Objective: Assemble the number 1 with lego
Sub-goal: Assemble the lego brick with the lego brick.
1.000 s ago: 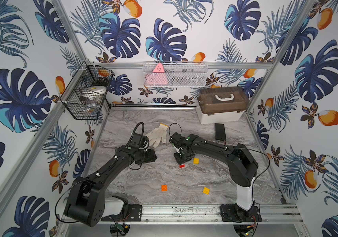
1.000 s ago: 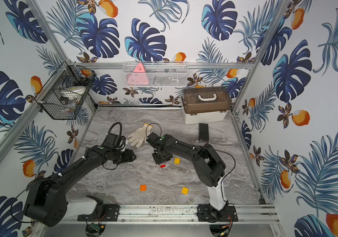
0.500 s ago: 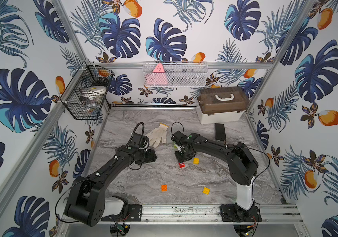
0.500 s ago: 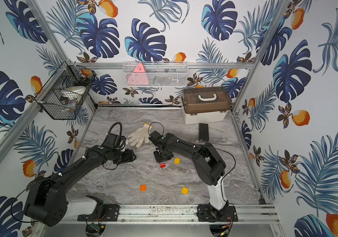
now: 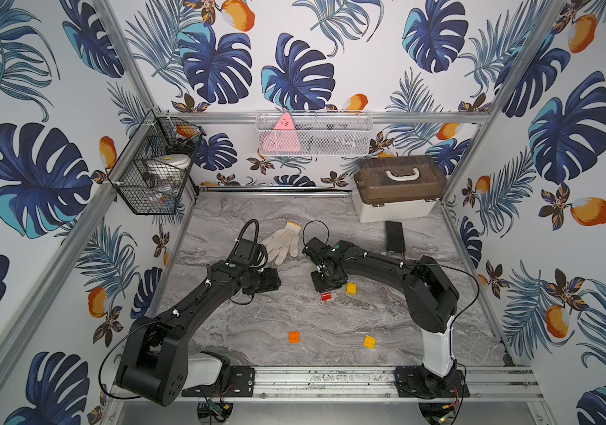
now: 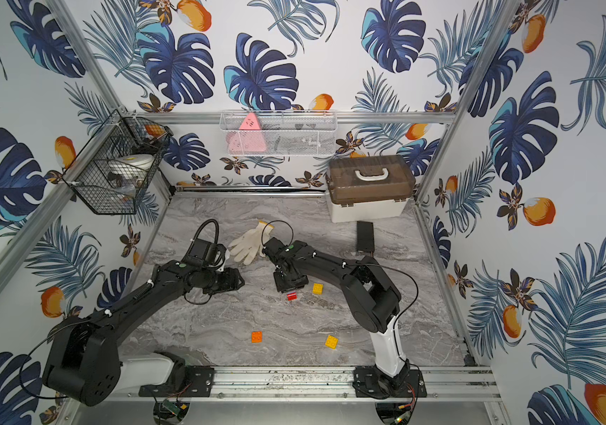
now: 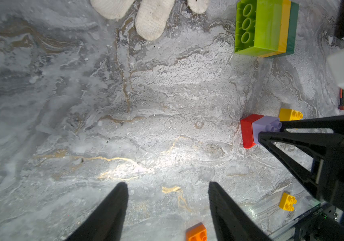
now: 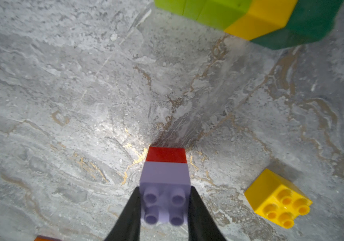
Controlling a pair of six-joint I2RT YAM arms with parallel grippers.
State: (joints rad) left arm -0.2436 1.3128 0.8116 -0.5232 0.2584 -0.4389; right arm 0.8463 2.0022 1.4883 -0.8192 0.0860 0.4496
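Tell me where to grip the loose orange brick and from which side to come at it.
Grip the orange brick by two opposite flat side walls, coming straight down from above. It is square and sits studs up, so the smooth sides are parallel faces for the fingers, and nothing stands close beside it. The left gripper, open and empty, seems the likelier one.

Both top views: high up on front side, looking down toward back wall (image 5: 367, 73), far off; whole table (image 5: 257, 323) in frame, edge to edge. Near-identical pair, slight sideways shift. Left wrist camera: low, close over table, looking past left hand (image 7: 166, 184) at right hand (image 7: 270, 130). Right wrist camera: closer still, sighting between right hand's fingers (image 8: 130, 217) onto lilac-red stack (image 8: 164, 173). Wrist views share stack, yellow brick (image 8: 277, 200), lime-yellow-green block (image 7: 267, 27).
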